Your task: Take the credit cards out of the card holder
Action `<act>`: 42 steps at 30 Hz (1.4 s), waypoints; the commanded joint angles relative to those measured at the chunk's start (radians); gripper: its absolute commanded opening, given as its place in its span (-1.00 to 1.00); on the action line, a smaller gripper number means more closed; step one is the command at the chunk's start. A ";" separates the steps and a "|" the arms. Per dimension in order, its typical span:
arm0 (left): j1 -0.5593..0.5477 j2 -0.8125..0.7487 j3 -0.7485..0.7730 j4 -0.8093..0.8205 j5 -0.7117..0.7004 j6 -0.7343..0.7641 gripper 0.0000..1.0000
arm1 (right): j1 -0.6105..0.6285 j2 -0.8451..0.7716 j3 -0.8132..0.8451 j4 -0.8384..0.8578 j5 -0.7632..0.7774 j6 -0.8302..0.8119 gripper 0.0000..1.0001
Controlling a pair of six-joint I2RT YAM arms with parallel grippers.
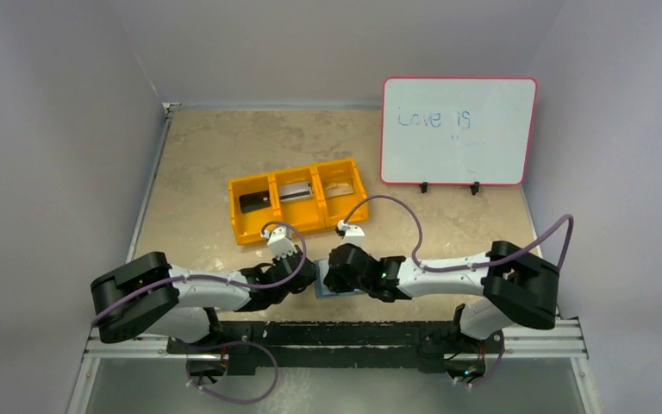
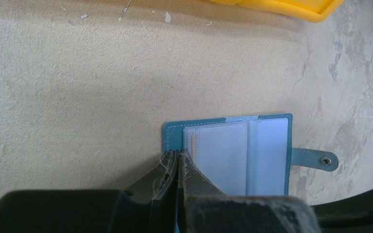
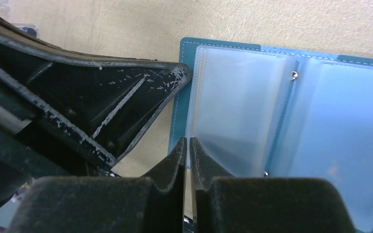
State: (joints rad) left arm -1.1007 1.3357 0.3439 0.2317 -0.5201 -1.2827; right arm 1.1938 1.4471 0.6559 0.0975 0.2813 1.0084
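Mottled beige tabletop [image 1: 198,155] inside pale lavender walls; a whiteboard [image 1: 459,129] with faint writing stands at 2 o'clock. The card holder [image 2: 223,155] lies at 6 o'clock by the arm bases, between the two wrists. It is spread flat with the teal cover down and the translucent blue-grey pocket leaves up, and its snap tab [image 2: 315,160] sticks out at 3 o'clock in the left wrist view. The left gripper [image 2: 178,158] is fully closed. Its tips bear on the cover margin at the holder's 10 o'clock corner, judged a pin to stop the booklet sliding or folding. The right gripper [image 3: 188,145] shows only a hairline slit between its pads, set at the 7 o'clock edge of a pocket leaf. Whether it nips the plastic or anything else cannot be told. The pockets in view look pale and unfilled, though a darker patch low in one leaf may be only shadow. The credit cards [image 1: 254,201] lie in the orange bin [image 1: 240,231] at 11 o'clock from the holder, one per compartment: black, silver-grey, tan. Extraction is judged at or near completion.
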 commanded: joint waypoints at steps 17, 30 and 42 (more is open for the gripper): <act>0.000 0.061 -0.014 -0.123 0.033 0.020 -1.00 | -0.005 0.154 0.147 -0.304 0.182 0.052 -0.97; -0.001 0.073 -0.006 -0.119 0.040 0.032 -1.00 | -0.059 0.111 0.109 -0.374 0.207 0.078 -0.93; 0.000 0.067 0.003 -0.111 0.045 0.040 -1.00 | -0.079 -0.085 0.062 -0.207 0.151 -0.123 -0.45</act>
State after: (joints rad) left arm -1.1011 1.3510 0.3561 0.2199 -0.5205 -1.2709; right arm 1.1122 1.4483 0.7216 -0.1783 0.4316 0.9932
